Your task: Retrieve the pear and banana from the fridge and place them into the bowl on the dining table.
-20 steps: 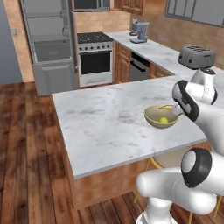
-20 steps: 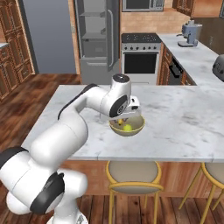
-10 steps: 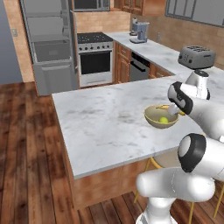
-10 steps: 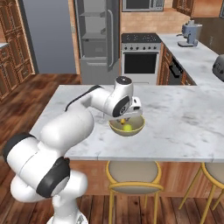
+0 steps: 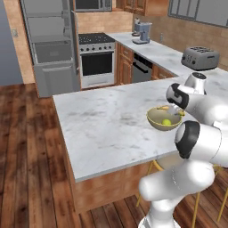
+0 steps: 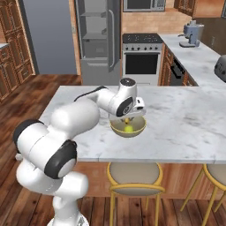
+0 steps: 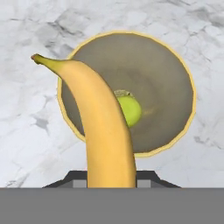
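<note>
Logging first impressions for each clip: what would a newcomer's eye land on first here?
The banana fills the hand view, held above the bowl with the pear already lying inside. From the base views, the white arm bends over the dining table, its hand poised right over the bowl.

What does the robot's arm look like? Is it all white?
Mostly white. The arm is made of fat, smooth, rounded tube sections, glossy like plastic. At the bends there are dark, nearly black round caps and rings, one big one low down and a smaller one near the hand. A thin dark cap edge curves along the upper part. The gripper has small dark finger tips. No writing or stickers can be made out.
</note>
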Robot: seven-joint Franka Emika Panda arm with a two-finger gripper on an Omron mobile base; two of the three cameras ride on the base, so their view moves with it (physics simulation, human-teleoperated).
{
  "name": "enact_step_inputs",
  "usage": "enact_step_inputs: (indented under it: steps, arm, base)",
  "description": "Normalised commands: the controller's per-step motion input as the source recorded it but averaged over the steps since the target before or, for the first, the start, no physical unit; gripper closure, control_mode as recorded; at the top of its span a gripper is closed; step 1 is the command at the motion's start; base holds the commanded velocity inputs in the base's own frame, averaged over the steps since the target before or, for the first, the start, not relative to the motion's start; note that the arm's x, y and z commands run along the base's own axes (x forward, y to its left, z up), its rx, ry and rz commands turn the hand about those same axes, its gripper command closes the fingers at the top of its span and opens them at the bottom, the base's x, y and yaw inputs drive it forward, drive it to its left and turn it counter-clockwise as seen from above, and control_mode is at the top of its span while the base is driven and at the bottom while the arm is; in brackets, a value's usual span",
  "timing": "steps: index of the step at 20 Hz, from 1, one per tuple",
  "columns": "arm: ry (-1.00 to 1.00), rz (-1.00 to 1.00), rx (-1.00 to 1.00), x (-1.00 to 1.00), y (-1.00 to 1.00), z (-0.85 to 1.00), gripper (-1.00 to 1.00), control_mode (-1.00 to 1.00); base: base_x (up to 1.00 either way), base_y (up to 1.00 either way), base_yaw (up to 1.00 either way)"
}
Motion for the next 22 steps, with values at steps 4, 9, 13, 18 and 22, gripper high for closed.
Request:
enact_step_inputs:
  steps: [4, 9, 13, 18, 22]
  arm:
    - [0.00, 0.00, 0.00, 0.31, -0.21, -0.10, 1.00, -1.00]
    - [0.00, 0.00, 0.00, 0.28, -0.12, -0.15, 1.00, -1.00]
    - [0.00, 0.00, 0.00, 0.14, 0.00, -0.23, 1.00, -1.00]
    - [0.00, 0.00, 0.00, 0.11, 0.00, -0.25, 1.00, -1.00]
    - [0.01, 0.00, 0.00, 0.12, 0.00, -0.25, 1.00, -1.00]
  base:
    - [0.00, 0.00, 0.00]
    - [0.00, 0.00, 0.00]
    - [0.00, 0.00, 0.00]
    - [0.00, 0.00, 0.00]
    - [0.00, 0.00, 0.00]
